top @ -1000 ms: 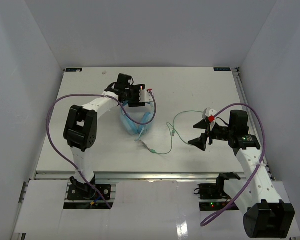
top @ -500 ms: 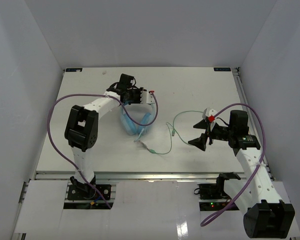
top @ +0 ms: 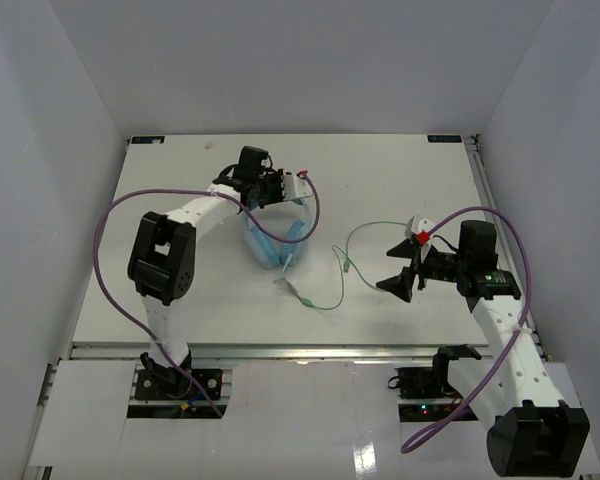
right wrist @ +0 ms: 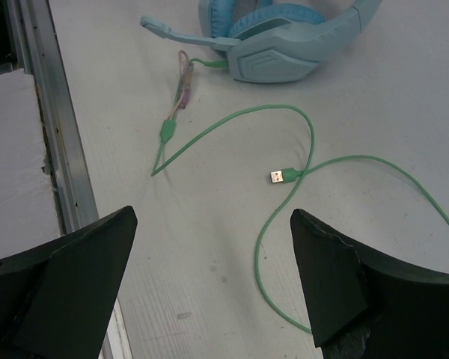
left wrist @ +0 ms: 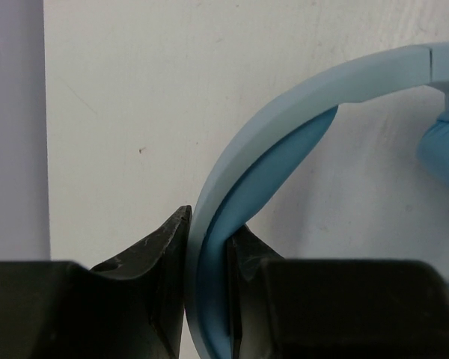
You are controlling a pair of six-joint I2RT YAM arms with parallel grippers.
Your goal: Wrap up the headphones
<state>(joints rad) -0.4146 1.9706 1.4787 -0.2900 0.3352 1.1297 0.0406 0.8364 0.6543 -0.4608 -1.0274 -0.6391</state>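
The left claw (left wrist: 208,233) is clamped on the headband of the light blue headphones (left wrist: 284,112), left of centre on the surface (top: 400,170) with earcups apparently resting there, while the right claw (right wrist: 211,224), jaws apart, hovers over the green cord (right wrist: 307,134) at right.

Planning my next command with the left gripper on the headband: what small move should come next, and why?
Probably move the left gripper to turn the held headphones so the earcups face right. The left gripper is shut on the headband, so the headphones are held, while the cord lies loose on the table and the right jaws are open above it, holding nothing.
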